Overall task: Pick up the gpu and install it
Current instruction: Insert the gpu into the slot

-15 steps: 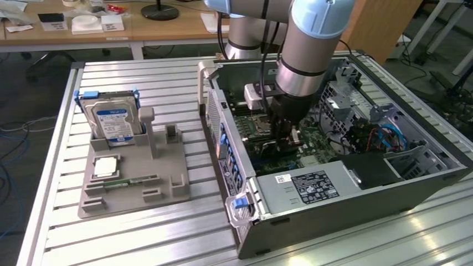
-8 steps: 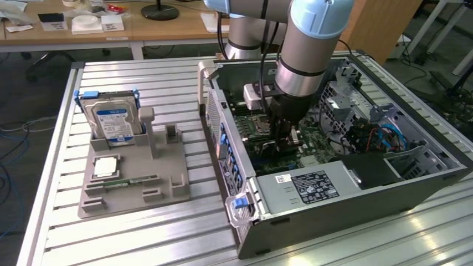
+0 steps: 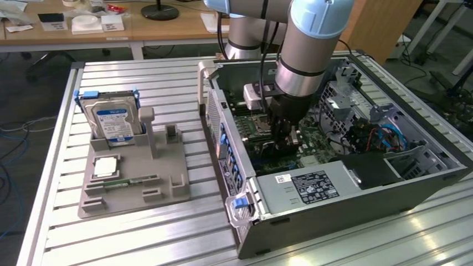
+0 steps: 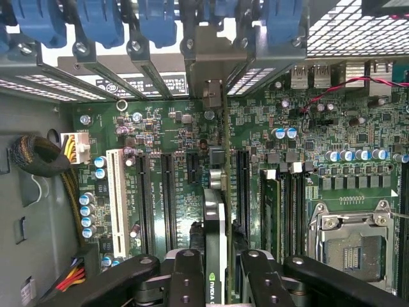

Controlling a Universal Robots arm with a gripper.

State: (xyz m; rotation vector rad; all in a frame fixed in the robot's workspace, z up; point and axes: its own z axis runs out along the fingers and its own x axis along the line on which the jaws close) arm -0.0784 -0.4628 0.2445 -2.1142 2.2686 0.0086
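Observation:
The gpu [image 4: 215,217] stands on edge as a thin green card over the motherboard's [image 4: 166,134] expansion slots, its far end meeting the silver bracket opening [image 4: 211,89] at the case's rear wall. My gripper [image 4: 217,259] is low inside the open computer case [image 3: 414,188], with its black fingers [image 4: 188,275] on either side of the card's near end, shut on it. In the exterior view the arm reaches straight down into the case and the gripper [image 3: 285,145] sits just above the board, hiding most of the card.
A grey fixture tray [image 3: 166,191] on the exterior view's left holds a silver hard drive [image 3: 112,119], a processor [image 3: 105,166] and a memory stick [image 3: 129,181]. Inside the case are the power supply [image 3: 310,185], the CPU socket [image 4: 351,246], memory slots [image 4: 281,211] and blue slot latches [image 4: 102,22].

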